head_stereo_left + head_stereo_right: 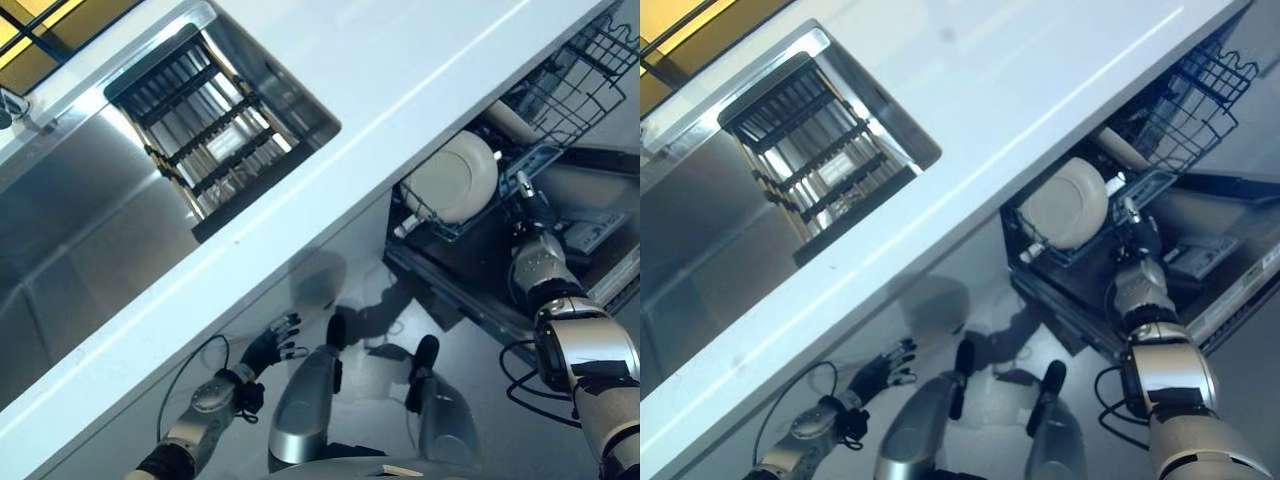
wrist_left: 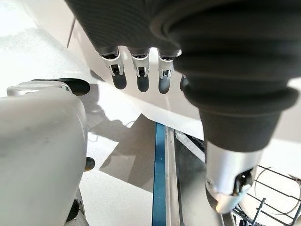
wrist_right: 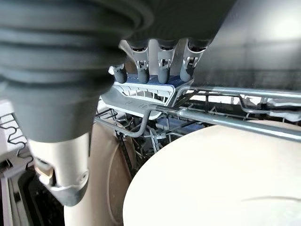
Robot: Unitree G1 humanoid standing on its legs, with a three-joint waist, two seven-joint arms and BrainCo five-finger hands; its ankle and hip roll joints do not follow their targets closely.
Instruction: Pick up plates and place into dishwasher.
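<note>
My right hand (image 1: 530,205) hangs w/ fingers loose & empty just at 3 o'clock of the plate (image 1: 455,178) standing in the dishwasher rack (image 1: 575,70), left hand (image 1: 272,347) relaxed at 7 o'clock; a careless pull-out could clip the plate & tip it.

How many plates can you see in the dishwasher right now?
2: a cream plate standing in the lower rack beside the right hand, and another behind it. More may be hidden.

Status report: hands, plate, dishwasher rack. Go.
Right hand open, fingers straight, over the rack. Cream plate standing in rack, not held. Left hand open, low below the counter, idle. Nothing in the way.
</note>
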